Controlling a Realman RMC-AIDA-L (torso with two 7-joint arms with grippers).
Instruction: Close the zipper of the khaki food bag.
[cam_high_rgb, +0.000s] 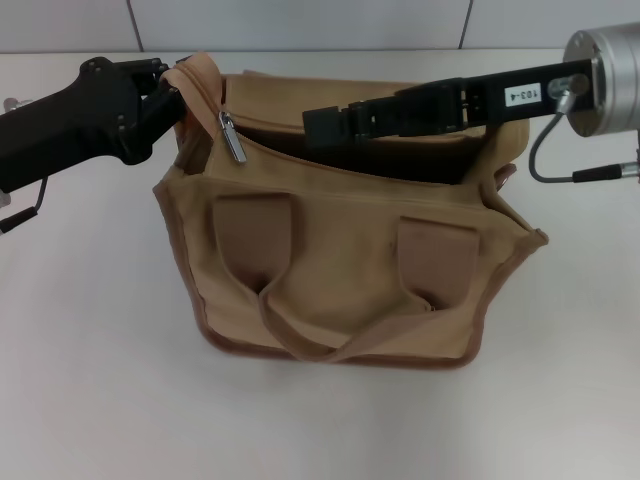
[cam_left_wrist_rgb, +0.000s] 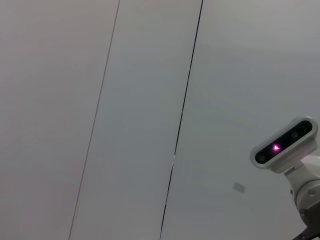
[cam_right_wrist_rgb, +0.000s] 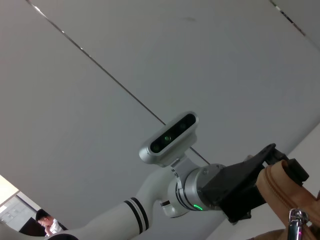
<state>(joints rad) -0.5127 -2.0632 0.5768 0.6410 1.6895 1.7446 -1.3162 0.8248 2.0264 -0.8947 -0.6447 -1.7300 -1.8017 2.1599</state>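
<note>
The left gripper (cam_high_rgb: 168, 88) pinches the raised end tab of the zipper (cam_high_rgb: 205, 92) at the bag's left top corner, its black fingers narrowed onto the tan fabric; the right wrist view shows the same black gripper (cam_right_wrist_rgb: 272, 162) wrapped around that fold. Just beside this gripper, toward the bag's middle, the silver pull tab (cam_high_rgb: 233, 137) hangs from the zipper track, and it also shows in the right wrist view (cam_right_wrist_rgb: 296, 218).

The right gripper (cam_high_rgb: 325, 124) reaches in from the other side, its dark body lying across the open mouth of the khaki food bag (cam_high_rgb: 350, 270); whether its fingers are spread or closed cannot be told, since they end against the dark interior. It lies near the pull tab without touching it.

Below both grippers, the bag stands upright, mouth gaping, with one wide brownish strap handle (cam_high_rgb: 300, 335) drooping down its near face and darker piping along the edges.

The bag rests on a pale, plain table (cam_high_rgb: 90, 380), with bare surface on every side of it. Behind the table a light panelled wall (cam_high_rgb: 300, 20) rises, its seams showing in the left wrist view (cam_left_wrist_rgb: 182, 115). The right arm's wrist camera (cam_left_wrist_rgb: 285, 146) appears there too.
</note>
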